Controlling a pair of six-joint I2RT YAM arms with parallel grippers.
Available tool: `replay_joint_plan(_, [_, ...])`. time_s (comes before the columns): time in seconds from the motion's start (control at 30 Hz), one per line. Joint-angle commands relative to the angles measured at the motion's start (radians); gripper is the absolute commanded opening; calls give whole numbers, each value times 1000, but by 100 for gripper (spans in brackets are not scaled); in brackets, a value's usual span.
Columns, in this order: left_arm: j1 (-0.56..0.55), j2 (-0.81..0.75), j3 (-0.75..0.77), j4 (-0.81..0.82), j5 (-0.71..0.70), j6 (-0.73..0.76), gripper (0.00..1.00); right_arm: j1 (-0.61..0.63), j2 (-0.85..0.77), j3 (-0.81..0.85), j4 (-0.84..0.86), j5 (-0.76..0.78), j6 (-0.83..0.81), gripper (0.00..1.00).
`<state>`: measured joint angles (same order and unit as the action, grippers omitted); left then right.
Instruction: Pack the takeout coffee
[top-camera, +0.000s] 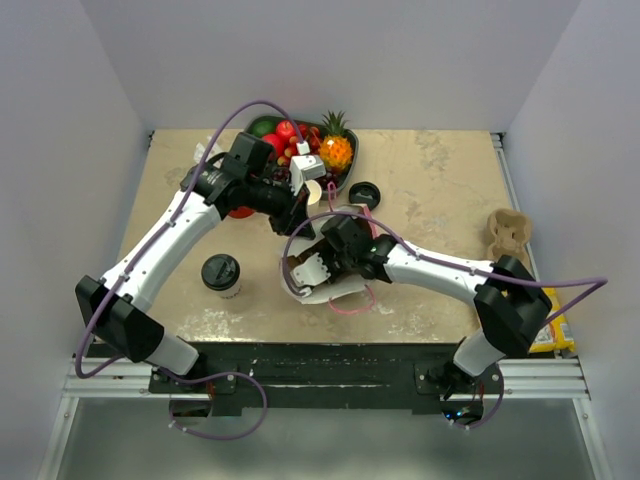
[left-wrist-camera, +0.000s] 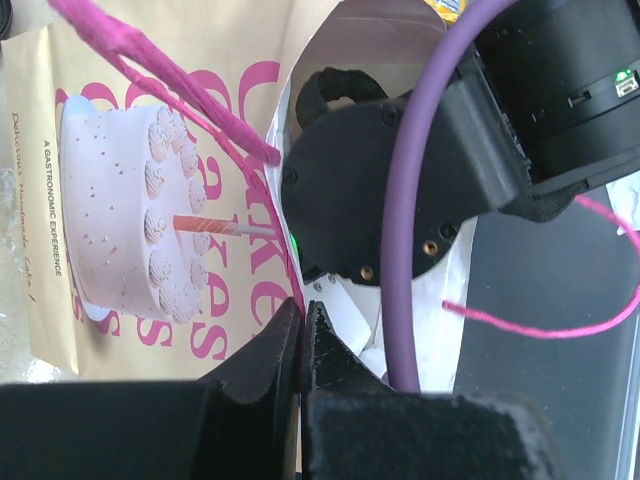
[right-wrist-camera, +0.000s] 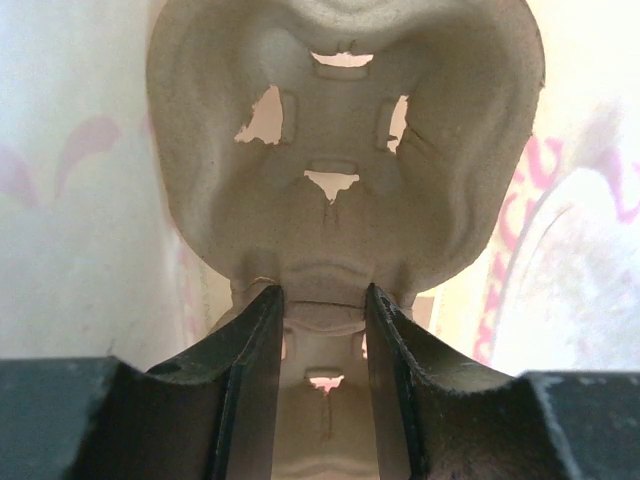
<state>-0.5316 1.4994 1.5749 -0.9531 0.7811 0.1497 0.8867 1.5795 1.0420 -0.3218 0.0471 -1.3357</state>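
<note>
The takeout coffee, a white paper cup with a black lid, stands on the table left of the bag, apart from both grippers. The paper bag with a pink cake print stands mid-table. My left gripper is shut on the bag's top edge. My right gripper is inside the bag, shut on the middle ridge of a pulp cup carrier. The right wrist shows inside the bag's mouth in the left wrist view.
A fruit bowl stands at the back. A loose black lid lies right of it. A second pulp carrier sits at the right. A red cup is partly hidden under the left arm. A yellow packet lies off the table's right edge.
</note>
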Motion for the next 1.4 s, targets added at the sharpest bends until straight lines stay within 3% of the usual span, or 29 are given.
replay_joint_plan(0.0, [-1,-10,50,-24,79,27,0,-32,-3,-19,7,-73,-74,0])
replay_joint_plan(0.3, [-1,-21,54,-29,90,56,0,-63,48,69,-137,-226,-140,0])
replay_joint_plan(0.43, [-2,-21,54,-35,92,71,0,-63,80,87,-137,-219,-137,4])
replay_joint_plan(0.67, [-2,-21,53,-35,87,80,0,-61,59,79,-85,-216,-111,28])
replay_joint_plan(0.93, [-1,-18,57,-18,44,68,0,-61,-87,101,-197,-237,-40,53])
replay_joint_plan(1.23, [-4,-22,63,50,9,28,0,-8,-291,84,-263,-276,73,99])
replay_joint_plan(1.37, [-11,-27,50,40,1,69,0,3,-351,108,-321,-273,135,99])
